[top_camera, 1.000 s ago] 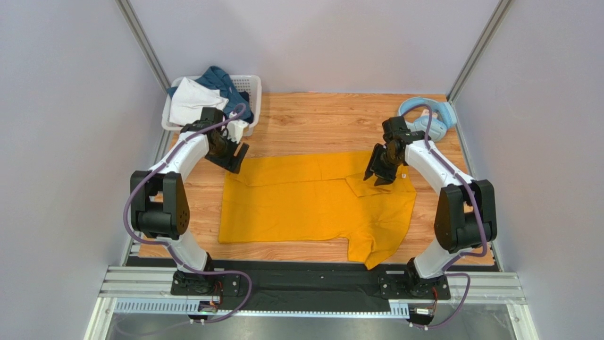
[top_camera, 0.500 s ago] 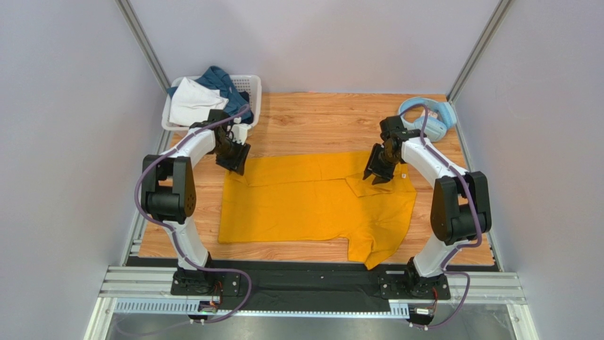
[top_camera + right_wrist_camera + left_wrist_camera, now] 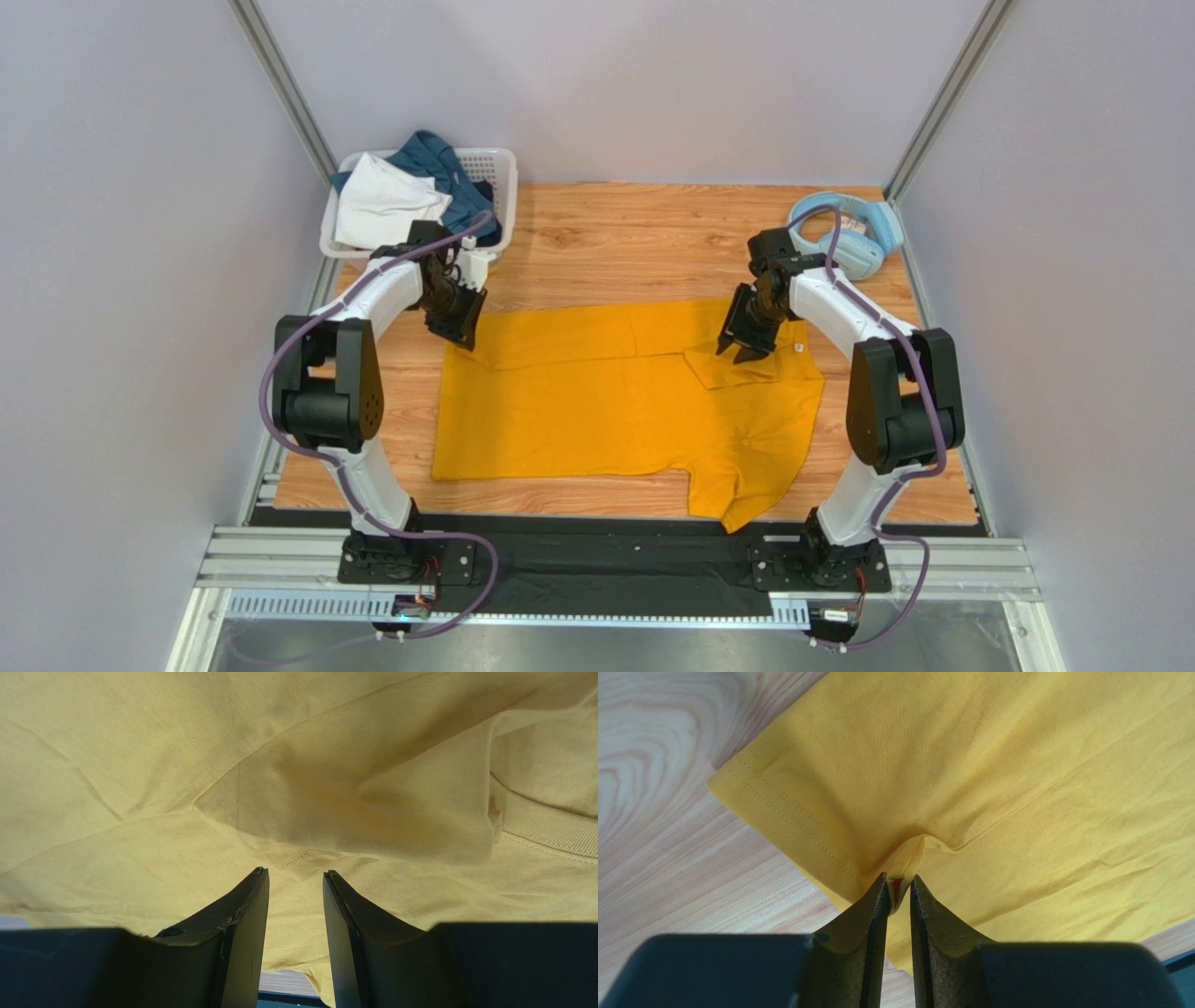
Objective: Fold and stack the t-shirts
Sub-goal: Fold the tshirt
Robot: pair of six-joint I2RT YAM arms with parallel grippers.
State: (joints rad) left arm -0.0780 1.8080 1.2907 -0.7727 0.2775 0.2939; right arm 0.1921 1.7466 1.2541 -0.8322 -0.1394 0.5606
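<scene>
A large mustard-yellow t-shirt [image 3: 617, 399] lies spread on the wooden table, partly folded at its right side. At its far left corner, by the bottom hem, my left gripper [image 3: 460, 325] pinches a small raised ridge of the yellow cloth [image 3: 1018, 777] between its nearly closed tips [image 3: 899, 882]. My right gripper [image 3: 741, 346] is down at the shirt's far right, near the collar. In the right wrist view its fingers stand apart [image 3: 293, 875] over the yellow cloth [image 3: 281, 777], with nothing gripped. A white garment [image 3: 379, 196] and a dark teal one [image 3: 435, 161] lie in the basket.
The white lattice basket [image 3: 498, 168] stands at the far left corner, just behind my left arm. Light-blue headphones [image 3: 842, 231] lie at the far right corner behind my right arm. Grey walls close in both sides of the table.
The left gripper has closed from wide open onto the shirt's corner. The right jaws have narrowed slightly. Both arms have shifted little, and the shirt lies as before.
</scene>
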